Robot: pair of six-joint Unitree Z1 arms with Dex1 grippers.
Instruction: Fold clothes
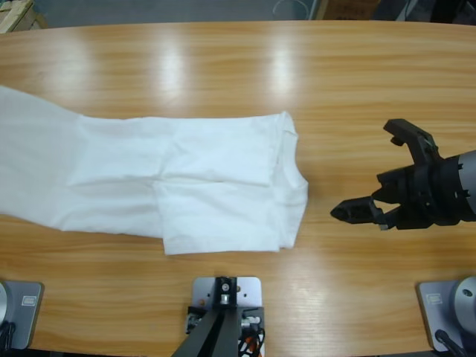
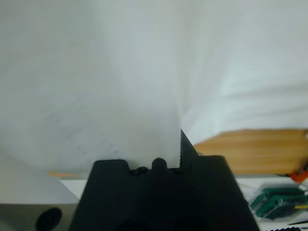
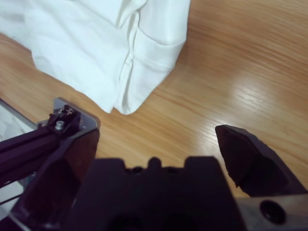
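Observation:
The clothes, a white T-shirt (image 1: 201,182), lie folded into a long band across the table's left half and run off the left edge of the high view. In the left wrist view the T-shirt (image 2: 120,72) fills the picture, and its folds run together at my left gripper (image 2: 178,144), which is shut on the cloth; only one jaw shows. My right gripper (image 1: 375,172) hovers open over bare wood, to the right of the shirt's folded end and apart from it. The right wrist view shows that end of the T-shirt (image 3: 96,43) beyond my right gripper (image 3: 154,139).
The wooden table (image 1: 223,67) is bare behind the shirt and to its right. A strip of wood runs between the shirt and the near edge. The left arm is outside the high view.

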